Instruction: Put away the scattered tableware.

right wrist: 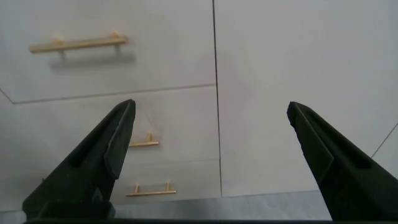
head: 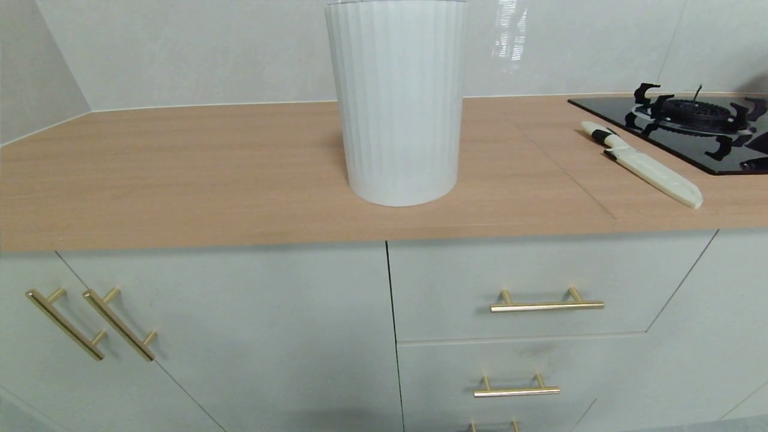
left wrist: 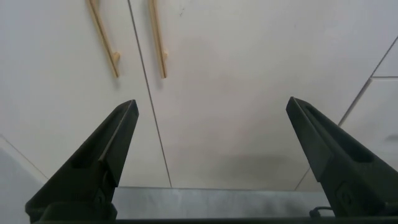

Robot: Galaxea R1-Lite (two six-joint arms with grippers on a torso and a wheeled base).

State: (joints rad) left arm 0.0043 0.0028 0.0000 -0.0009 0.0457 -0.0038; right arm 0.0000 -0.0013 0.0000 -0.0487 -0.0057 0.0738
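Cream knife (head: 642, 165) with a black-banded handle lies flat on the wooden countertop (head: 180, 180) beside the hob (head: 690, 129), right of a ribbed white container (head: 399, 102). Left gripper (left wrist: 211, 102) and right gripper (right wrist: 210, 104) are spread wide, holding nothing.

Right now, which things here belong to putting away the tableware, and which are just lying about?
For the job:
knife, lying flat beside the hob
white ribbed pot, upright, probably where the knife goes

Just there:
hob
drawers
cupboard doors
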